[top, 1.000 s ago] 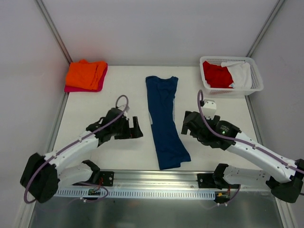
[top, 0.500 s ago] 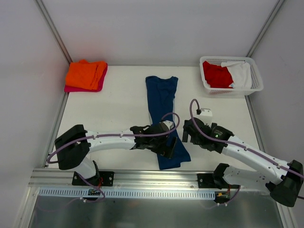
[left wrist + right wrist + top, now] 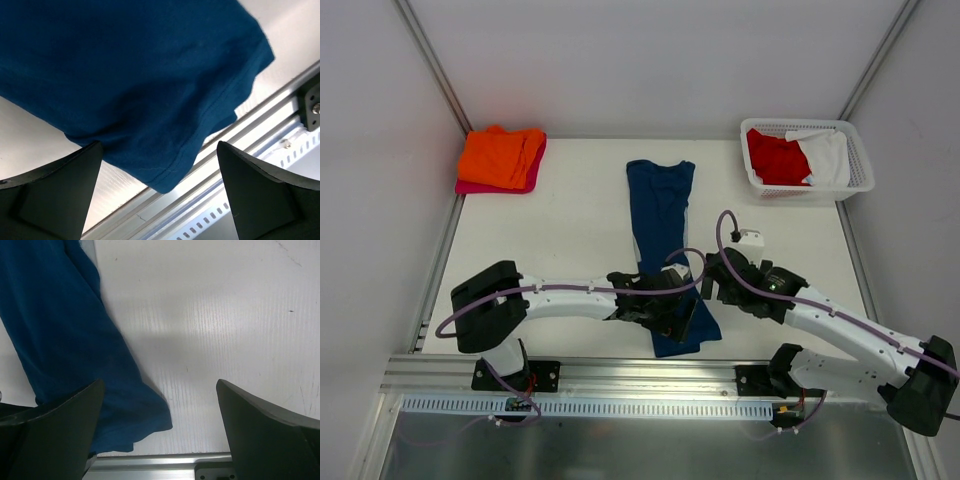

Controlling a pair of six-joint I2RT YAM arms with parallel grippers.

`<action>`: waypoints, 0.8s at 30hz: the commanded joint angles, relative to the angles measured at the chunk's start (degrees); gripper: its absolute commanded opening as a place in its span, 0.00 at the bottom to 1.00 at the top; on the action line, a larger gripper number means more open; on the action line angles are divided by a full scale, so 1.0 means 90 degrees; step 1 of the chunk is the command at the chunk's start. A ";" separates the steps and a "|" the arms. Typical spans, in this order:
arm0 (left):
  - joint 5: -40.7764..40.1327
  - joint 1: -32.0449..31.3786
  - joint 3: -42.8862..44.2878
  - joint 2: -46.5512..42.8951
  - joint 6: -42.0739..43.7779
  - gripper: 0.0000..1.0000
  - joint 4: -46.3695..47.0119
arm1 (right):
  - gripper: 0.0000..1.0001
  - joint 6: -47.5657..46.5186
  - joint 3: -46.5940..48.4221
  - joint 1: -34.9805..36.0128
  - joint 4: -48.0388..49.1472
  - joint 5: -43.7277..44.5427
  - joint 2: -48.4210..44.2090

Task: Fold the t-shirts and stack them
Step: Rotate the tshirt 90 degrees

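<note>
Navy blue t-shirt (image 3: 660,210): soft plain knit cloth, folded lengthwise into a long narrow strip. It lies flat on the table (image 3: 550,230), and its near end flares a little wider. The stitched hem at that end shows a double seam line and a rounded corner, and the cloth there is slightly rumpled.

Left gripper (image 3: 672,312): two dark, wedge-shaped matte fingers. The jaws are spread wide, with nothing grasped. It hangs over the near end of the strip. The hem corner lies between and below the two fingers.

Right gripper (image 3: 716,280): same dark wedge fingers, jaws released and wide apart, holding nothing. The side edge of the strip runs under one finger. Bare white table with a fine ribbed grain fills about half the gap between the fingers and lies under the other finger.

Rail (image 3: 620,375): grooved aluminium with a slotted strip, just beyond the hem below both pairs of jaws.

Orange t-shirt (image 3: 500,155): folded into a thick pad, well apart from the left jaws at the far corner on that side. It lies on top of a pink t-shirt (image 3: 480,187), of which only the edge shows.

Basket (image 3: 860,185): white plastic lattice, rectangular, well beyond the right jaws at the far corner. It holds a crumpled red t-shirt (image 3: 775,158) and, beside it, a white t-shirt (image 3: 827,158).
</note>
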 commanded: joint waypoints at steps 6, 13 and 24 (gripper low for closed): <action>-0.0560 -0.0074 0.0260 0.0410 -0.0384 0.98 -0.0304 | 0.99 -0.0021 -0.0324 -0.0088 0.0061 -0.0008 -0.0461; -0.0648 -0.0113 0.0378 0.0596 -0.0413 0.56 -0.0324 | 1.00 -0.0001 -0.0461 -0.0098 0.0061 0.0002 -0.0666; -0.0697 -0.0181 0.0466 0.0752 -0.0521 0.03 -0.0382 | 1.00 -0.0011 -0.0549 -0.0098 0.0061 -0.0027 -0.0695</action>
